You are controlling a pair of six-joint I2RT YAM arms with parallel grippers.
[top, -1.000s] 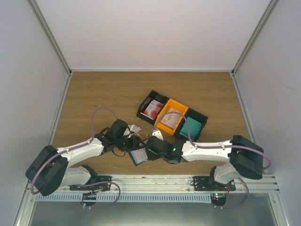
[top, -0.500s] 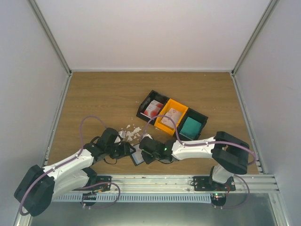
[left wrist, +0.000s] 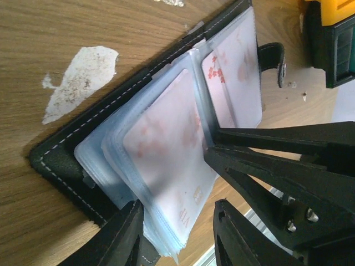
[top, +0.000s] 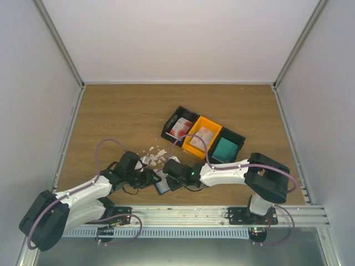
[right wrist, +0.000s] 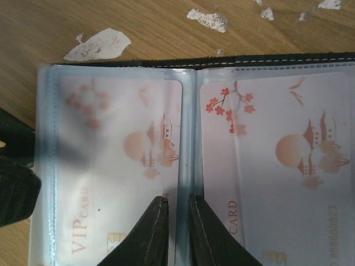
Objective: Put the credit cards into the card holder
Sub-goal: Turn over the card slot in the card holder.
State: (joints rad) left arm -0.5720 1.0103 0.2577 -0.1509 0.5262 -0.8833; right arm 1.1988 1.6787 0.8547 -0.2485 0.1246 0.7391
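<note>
The card holder [top: 162, 183] lies open on the wood near the front edge, black outside with pale blue clear sleeves [left wrist: 166, 149]. Two red-and-white credit cards sit in facing sleeves, one on the left [right wrist: 119, 166] and one on the right [right wrist: 277, 166]. My right gripper [right wrist: 177, 199] is nearly shut, with its tips still apart at the left card's edge, beside the blue fold between the two sleeves. My left gripper [left wrist: 177, 208] is open at the sleeve stack's lower edge; one finger [left wrist: 130, 233] touches the stack and the other stands off. More credit cards lie in the bins.
Three joined bins stand behind the arms: a black one [top: 172, 119] with red-and-white cards, an orange one [top: 195, 148] with pinkish cards, and a black one [top: 238, 138] with teal cards. White scraps [top: 152, 155] mark the wood beside the holder.
My right gripper has come down and is still closing beside the sleeve fold, and its arm has shifted left. My left arm has drawn back toward the front left, and its jaws have narrowed.
</note>
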